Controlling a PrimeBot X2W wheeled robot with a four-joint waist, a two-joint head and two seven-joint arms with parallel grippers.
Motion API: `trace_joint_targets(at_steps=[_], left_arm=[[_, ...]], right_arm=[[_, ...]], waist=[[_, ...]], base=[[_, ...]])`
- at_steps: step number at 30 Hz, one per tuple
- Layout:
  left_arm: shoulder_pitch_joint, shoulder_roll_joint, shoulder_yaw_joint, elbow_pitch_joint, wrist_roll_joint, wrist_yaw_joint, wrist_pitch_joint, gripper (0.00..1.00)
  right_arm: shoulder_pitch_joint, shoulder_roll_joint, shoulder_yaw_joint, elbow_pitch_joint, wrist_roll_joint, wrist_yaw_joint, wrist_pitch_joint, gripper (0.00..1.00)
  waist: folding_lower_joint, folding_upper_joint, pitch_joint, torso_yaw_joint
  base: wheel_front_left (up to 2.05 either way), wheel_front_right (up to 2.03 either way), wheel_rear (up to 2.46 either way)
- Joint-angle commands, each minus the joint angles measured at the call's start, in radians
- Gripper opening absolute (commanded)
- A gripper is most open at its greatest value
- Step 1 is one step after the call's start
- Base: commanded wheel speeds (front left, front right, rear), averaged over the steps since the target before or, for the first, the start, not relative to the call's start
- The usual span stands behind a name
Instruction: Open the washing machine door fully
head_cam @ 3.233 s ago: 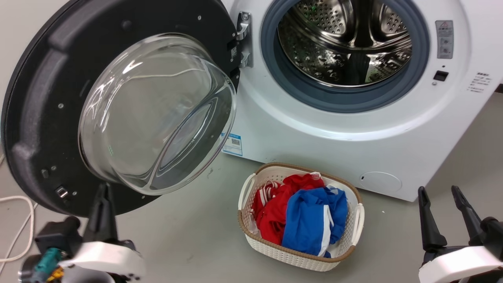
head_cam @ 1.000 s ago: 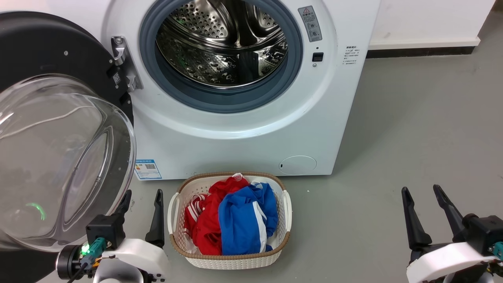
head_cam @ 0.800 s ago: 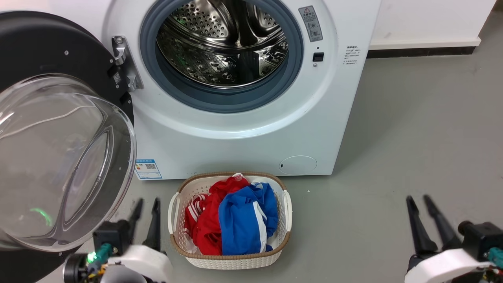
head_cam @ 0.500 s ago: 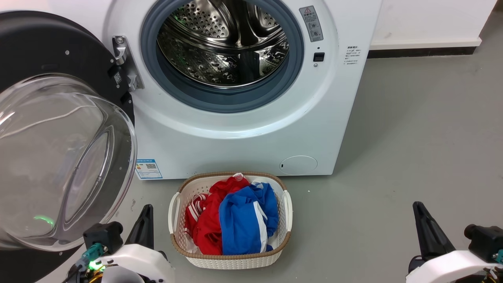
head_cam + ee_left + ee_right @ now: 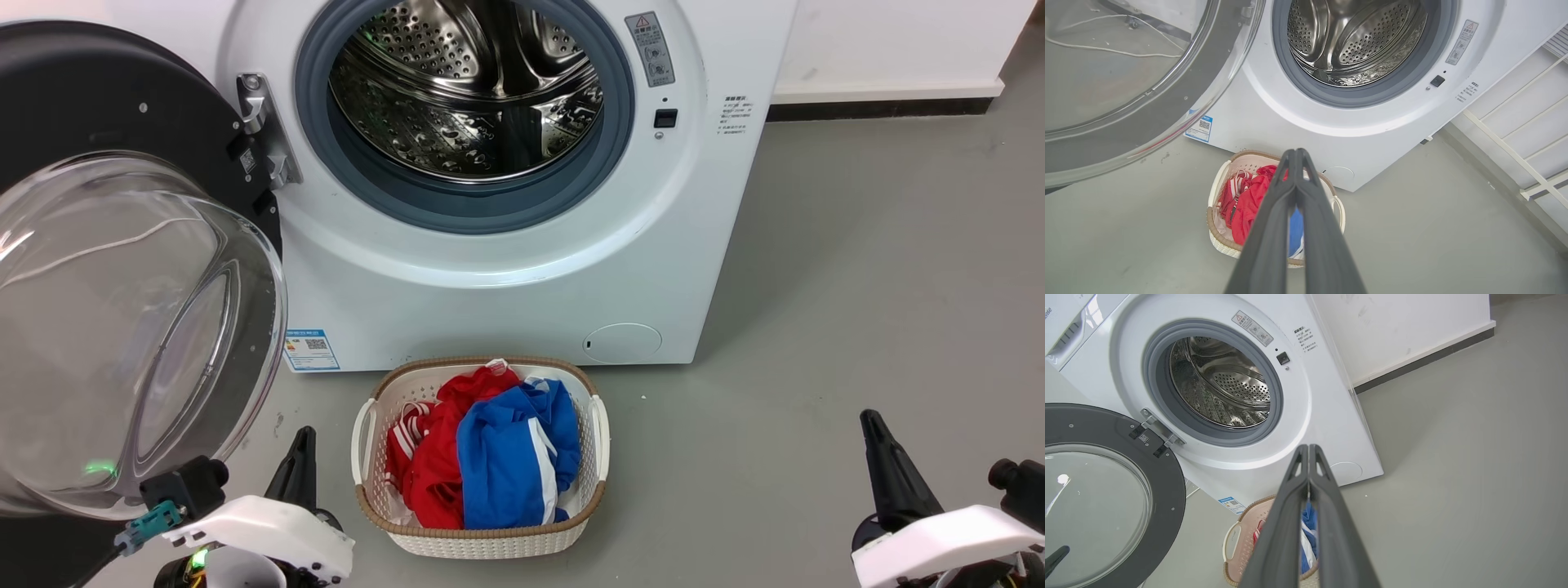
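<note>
1. Washing machine door (image 5: 98, 106): cut off by the left and bottom edges of the head view. Part of its lower rim lies behind the left end effector (image 5: 304, 437).
2. Washing machine (image 5: 506, 294): cabinet top and upper drum mouth cut off by the top edge.
3. Warning label (image 5: 651, 49) and blue label (image 5: 312, 349): print too small to read.
4. Basket (image 5: 482, 543): in both wrist views its middle is hidden behind the dark fingers.
5. Right end effector (image 5: 872, 425): body cut off at the lower right corner.

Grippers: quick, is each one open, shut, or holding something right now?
Left gripper: shut, holding nothing.
Right gripper: shut, holding nothing.
</note>
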Motion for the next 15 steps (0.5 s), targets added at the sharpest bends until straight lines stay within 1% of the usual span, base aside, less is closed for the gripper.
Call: trace_joint_targets(at_steps=[1, 15], left_arm=[[-0.030, 0.003, 0.016, -0.010, -0.021, -0.008, 0.004, 0.00], [-0.037, -0.040, 0.083, 0.002, -0.183, -0.061, 0.045, 0.00]], right_arm=[[-0.029, 0.000, -0.004, -0.008, 0.029, 0.000, 0.001, 0.00], [-0.056, 0.005, -0.013, 0.026, 0.237, 0.000, 0.027, 0.00]], waist=[[0.0000, -0.0001, 0.000, 0.000], [0.0000, -0.0001, 0.001, 0.004]], base=[[0.00, 0.00, 0.00], [0.00, 0.00, 0.00]])
